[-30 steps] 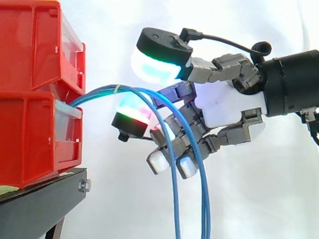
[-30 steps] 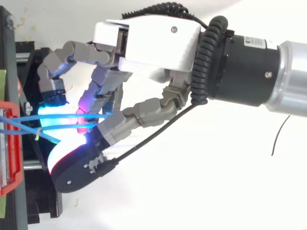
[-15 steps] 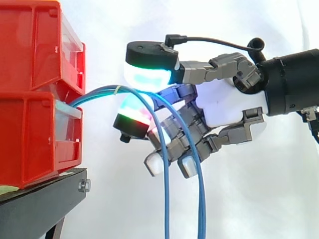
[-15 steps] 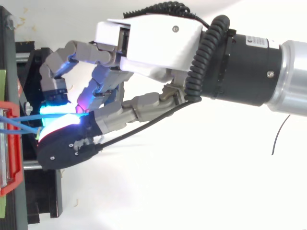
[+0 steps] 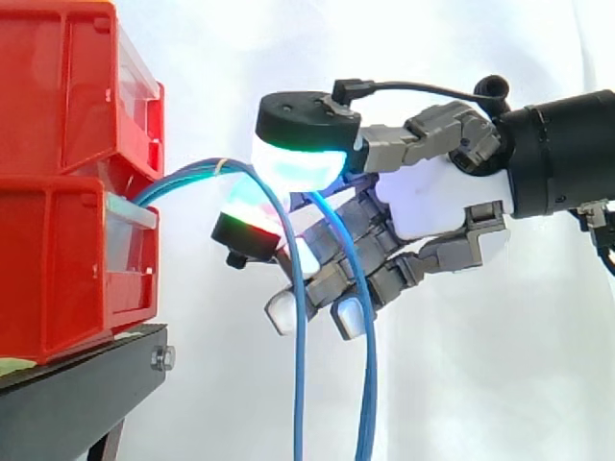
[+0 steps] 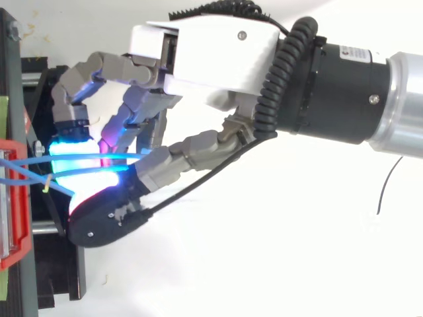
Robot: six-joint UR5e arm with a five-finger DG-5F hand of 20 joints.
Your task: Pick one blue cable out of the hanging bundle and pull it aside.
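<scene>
Side view: the hand, fingers curled, holds the blue cables arcing beneath its thumb pad.

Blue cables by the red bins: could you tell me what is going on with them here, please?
The robot's hand, entering from the right, is at the blue cables, which arc out from between the stacked red bins and hang down. It sits at the bend of the bundle, strands running across it. I cannot tell whether it grips one; none looks pulled clearly aside yet.
</scene>
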